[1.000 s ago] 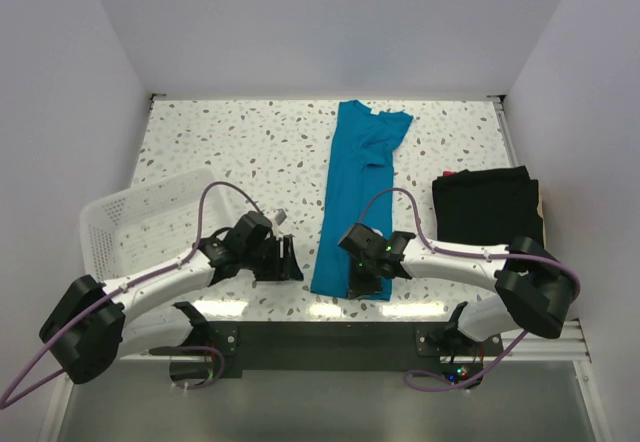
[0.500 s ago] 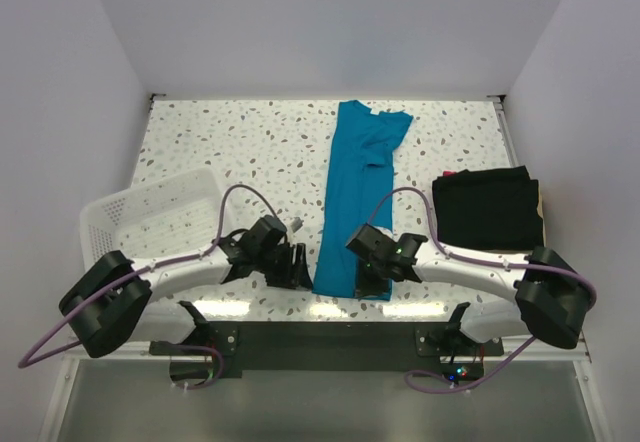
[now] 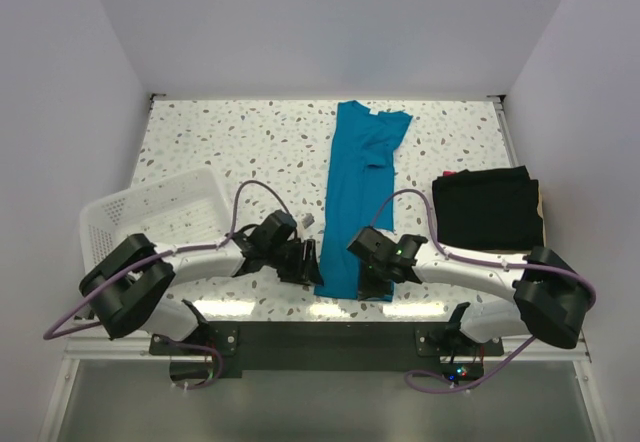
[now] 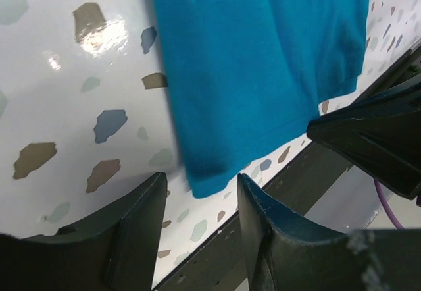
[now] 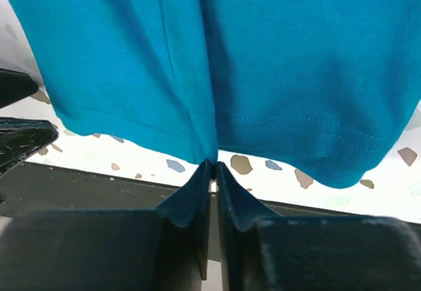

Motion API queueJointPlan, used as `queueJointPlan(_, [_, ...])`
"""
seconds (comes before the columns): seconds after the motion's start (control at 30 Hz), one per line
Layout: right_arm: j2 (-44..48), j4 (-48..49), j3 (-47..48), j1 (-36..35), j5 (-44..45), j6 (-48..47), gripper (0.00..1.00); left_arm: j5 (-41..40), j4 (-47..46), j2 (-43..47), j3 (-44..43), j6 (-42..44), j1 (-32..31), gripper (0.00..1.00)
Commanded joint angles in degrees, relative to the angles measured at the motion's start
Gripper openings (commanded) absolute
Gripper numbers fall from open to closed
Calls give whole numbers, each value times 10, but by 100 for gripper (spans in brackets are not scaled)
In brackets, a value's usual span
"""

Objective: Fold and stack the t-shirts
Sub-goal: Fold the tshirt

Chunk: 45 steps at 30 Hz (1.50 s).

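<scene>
The teal-blue t-shirt (image 3: 356, 192) lies folded into a long narrow strip running from the table's back to its front edge. My left gripper (image 3: 312, 264) is open at the strip's near left corner (image 4: 204, 172), its jaws on either side of that corner without closing on it. My right gripper (image 3: 372, 282) is shut on the teal-blue t-shirt's near hem (image 5: 209, 156), which is pinched between the tips. The black t-shirt (image 3: 488, 207) lies folded at the right side of the table.
The white mesh basket (image 3: 150, 220) stands at the left, close behind my left arm. The table's dark front rail (image 3: 330, 337) runs just below both grippers. White walls enclose the table on three sides.
My left gripper has moved right from beside the basket to the teal shirt's near left corner. My right gripper has settled at the shirt's near hem.
</scene>
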State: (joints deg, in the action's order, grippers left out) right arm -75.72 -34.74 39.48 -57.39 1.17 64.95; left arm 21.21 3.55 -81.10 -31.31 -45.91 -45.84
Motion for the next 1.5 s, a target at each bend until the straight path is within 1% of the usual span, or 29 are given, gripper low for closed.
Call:
queueJointPlan(0.0, [0,-15,8,-3,26,11,14,-8,-13,-34,-8,5,-9,51])
queueJointPlan(0.03, [2,-17,9,-4,30,11,20,-6,-14,-39,-7,5,-12,49])
queueJointPlan(0.07, [9,-23,13,-3,33,11,34,-6,-17,-48,-7,6,-13,46])
queueJointPlan(0.1, [15,-39,21,-3,37,12,39,-9,-12,-55,-8,6,-15,43])
queueJointPlan(0.13, [22,-51,25,-3,54,14,45,-13,-7,-60,-9,8,-16,36])
queueJointPlan(0.17, [34,-62,31,-3,64,18,55,-20,7,-69,-12,13,-17,33])
queueJointPlan(0.2, [56,-89,32,-4,75,21,59,-26,14,-72,-13,17,-20,30])
queueJointPlan(0.23, [71,-103,32,-4,81,29,61,-31,20,-72,-13,18,-21,25])
queueJointPlan(0.27, [82,-116,31,-3,107,34,64,-38,28,-73,-14,20,-20,23])
queueJointPlan(0.3, [104,-142,27,-4,117,39,65,-42,33,-71,-16,21,-21,22])
queueJointPlan(0.4, [130,-164,4,-2,138,55,66,-64,61,-62,-26,28,-23,21])
queueJointPlan(0.57, [159,-160,-29,0,151,75,63,-80,88,-42,-34,34,-26,22])
queueJointPlan(0.7, [160,-161,-35,4,167,74,60,-86,99,-33,-34,35,-25,26])
queueJointPlan(0.8, [157,-147,-42,11,170,69,58,-82,92,-33,-31,35,-25,27])
queueJointPlan(0.97, [141,-119,-58,25,166,52,54,-52,59,-47,-22,37,-26,27])
queueJointPlan(1.07, [135,-104,-73,33,154,46,52,-39,47,-61,-18,38,-25,24])
queueJointPlan(1.13, [133,-83,-81,36,147,41,51,-35,42,-64,-16,36,-26,20])
queueJointPlan(1.17, [133,-73,-87,37,142,40,50,-35,42,-64,-15,35,-25,18])
queueJointPlan(1.2, [135,-71,-89,39,140,39,49,-35,42,-63,-15,36,-26,14])
queueJointPlan(1.27, [138,-73,-92,39,136,38,43,-37,43,-60,-11,34,-26,10])
queueJointPlan(1.3, [140,-74,-93,39,132,39,40,-38,42,-59,-10,33,-25,4])
queueJointPlan(1.33, [145,-77,-94,39,131,40,32,-40,44,-57,-9,31,-26,2])
queueJointPlan(1.37, [149,-79,-98,39,128,41,29,-41,44,-56,-8,30,-25,0])
queueJointPlan(1.43, [159,-79,-102,39,121,45,22,-45,48,-52,-6,27,-26,0])
queueJointPlan(1.47, [163,-78,-108,39,118,46,20,-47,49,-47,-5,26,-26,0])
